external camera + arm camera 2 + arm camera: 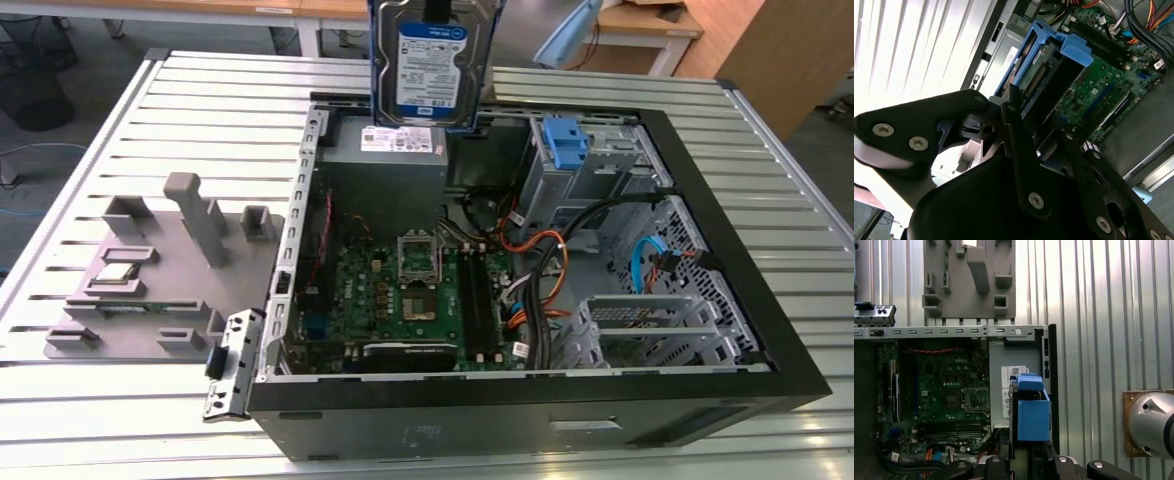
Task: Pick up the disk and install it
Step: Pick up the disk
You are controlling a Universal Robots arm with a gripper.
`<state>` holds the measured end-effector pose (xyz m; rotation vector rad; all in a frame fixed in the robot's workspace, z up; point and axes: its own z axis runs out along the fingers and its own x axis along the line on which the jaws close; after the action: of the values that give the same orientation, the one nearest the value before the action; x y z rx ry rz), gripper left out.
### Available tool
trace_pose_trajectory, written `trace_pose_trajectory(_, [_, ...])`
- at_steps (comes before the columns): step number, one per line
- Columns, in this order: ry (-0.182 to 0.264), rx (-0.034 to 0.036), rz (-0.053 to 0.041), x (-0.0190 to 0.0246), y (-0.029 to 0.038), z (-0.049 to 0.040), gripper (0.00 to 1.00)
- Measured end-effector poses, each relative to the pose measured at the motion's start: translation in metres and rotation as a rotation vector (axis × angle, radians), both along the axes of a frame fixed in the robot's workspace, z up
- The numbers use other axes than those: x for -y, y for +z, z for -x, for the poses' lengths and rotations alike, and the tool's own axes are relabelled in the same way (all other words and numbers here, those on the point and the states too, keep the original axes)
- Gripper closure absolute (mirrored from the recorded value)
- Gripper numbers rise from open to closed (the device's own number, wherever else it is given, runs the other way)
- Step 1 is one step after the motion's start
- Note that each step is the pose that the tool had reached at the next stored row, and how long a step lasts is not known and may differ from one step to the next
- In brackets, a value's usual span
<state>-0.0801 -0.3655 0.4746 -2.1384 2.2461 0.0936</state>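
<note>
Ext. view: 1 disk (427,65), upright, label twd cam, hanging in air above 1 open PC case (467,425), over 1 grey PSU box (387,170). 1 lone blue bracket (566,140) in drive cage. 1 grey fixture plate (174,270) on slatted table (80,420). 2nd wrist view: gripper (1039,117) clamped onto disk (1049,75), 1 finger (1021,150) per side of blue-framed edges. 1st wrist view: disk (1031,412) edge-on betw. the 2 fingers, over PSU.
</note>
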Motion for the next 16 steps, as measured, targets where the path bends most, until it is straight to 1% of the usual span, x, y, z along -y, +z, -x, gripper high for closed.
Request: trace_pose_trajectory(16, [0.0,0.0,0.0,0.0,0.0,-0.0364,0.65])
